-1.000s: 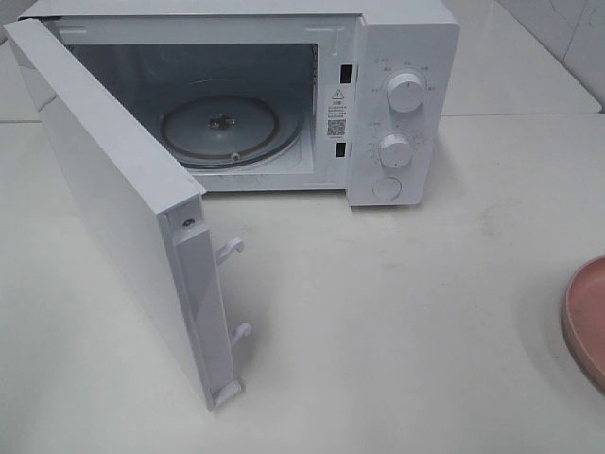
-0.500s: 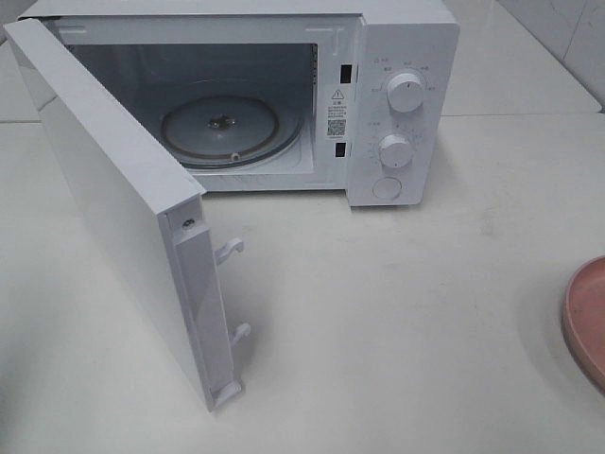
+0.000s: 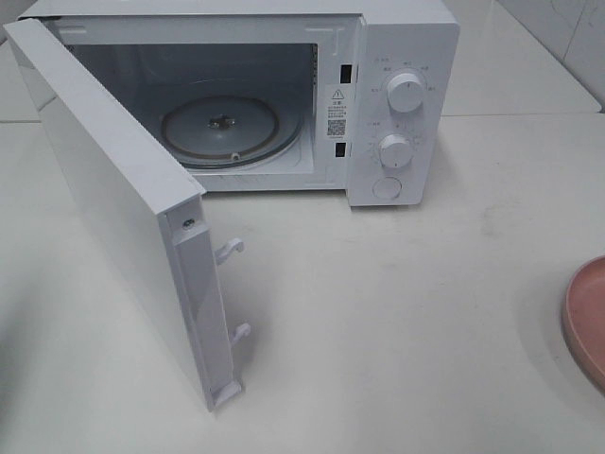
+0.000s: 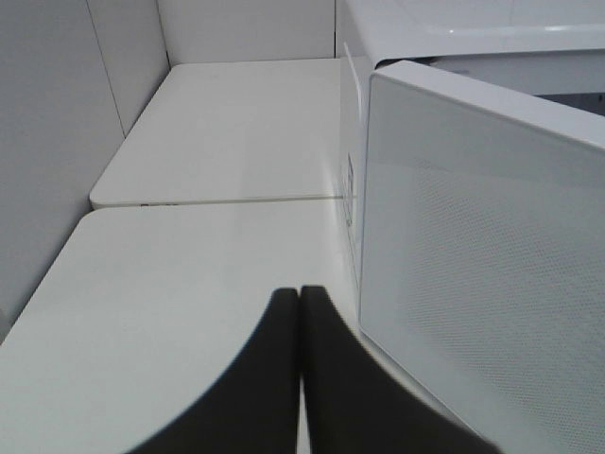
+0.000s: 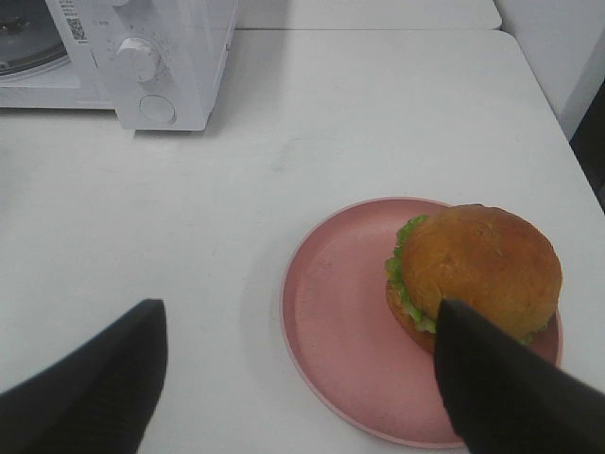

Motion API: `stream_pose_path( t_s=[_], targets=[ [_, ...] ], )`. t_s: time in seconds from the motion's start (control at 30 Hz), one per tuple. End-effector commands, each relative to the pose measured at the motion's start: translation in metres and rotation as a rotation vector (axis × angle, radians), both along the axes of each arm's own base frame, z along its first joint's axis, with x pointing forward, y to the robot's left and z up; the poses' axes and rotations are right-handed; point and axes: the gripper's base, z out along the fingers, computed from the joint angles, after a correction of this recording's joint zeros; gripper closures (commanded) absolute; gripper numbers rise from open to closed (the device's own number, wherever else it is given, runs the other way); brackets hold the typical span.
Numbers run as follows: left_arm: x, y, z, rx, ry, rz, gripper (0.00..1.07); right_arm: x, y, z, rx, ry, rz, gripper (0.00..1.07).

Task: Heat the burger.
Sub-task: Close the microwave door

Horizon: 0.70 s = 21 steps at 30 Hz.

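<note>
**Microwave stands open while burger waits on its plate**

Seen from high above the white table (image 3: 397,312), the microwave door (image 3: 113,199) hangs wide open at about 9 o'clock, swung out toward the front edge with its two latch hooks (image 3: 230,250) showing on the inner side. Behind it, at 12 o'clock, the white microwave (image 3: 402,28) shows its bare cavity, a glass turntable (image 3: 222,130) lying flat on the floor inside. Two round dials (image 3: 406,92) and a push button (image 3: 387,187) run down the control panel just to the right of the opening. At roughly 4 o'clock, only a sliver of a pink plate (image 3: 588,317) enters the overhead view; neither arm shows there.

The left gripper (image 4: 300,312) sits low over the table just beside the outer face of the open door, its two dark fingers (image 4: 269,378) pressed together with nothing between them.

The right gripper (image 5: 298,378) hovers above the plate (image 5: 331,322) with its fingers (image 5: 492,378) spread wide apart, holding nothing. The burger (image 5: 477,270) rests on the plate's far-right portion, well apart from the microwave, one finger partly overlapping it in view; whether they touch cannot be told.
</note>
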Motion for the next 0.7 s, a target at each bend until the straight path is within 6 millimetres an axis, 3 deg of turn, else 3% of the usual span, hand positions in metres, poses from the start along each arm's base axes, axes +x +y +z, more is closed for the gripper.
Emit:
stream_pose_path(
  t_s=[0.03, 0.33, 0.7],
  targets=[
    [0.007, 0.001, -0.004, 0.012, -0.039, 0.005, 1.07, -0.004, 0.000, 0.000, -0.006, -0.038, 0.003, 0.31],
    [0.029, -0.006, -0.019, -0.003, -0.012, -0.055, 1.07, -0.004, 0.000, 0.000, -0.006, -0.038, 0.003, 0.31],
    [0.051, -0.029, -0.037, -0.065, -0.025, -0.292, 1.07, -0.004, 0.000, 0.000, -0.006, -0.038, 0.003, 0.31]
  ],
)
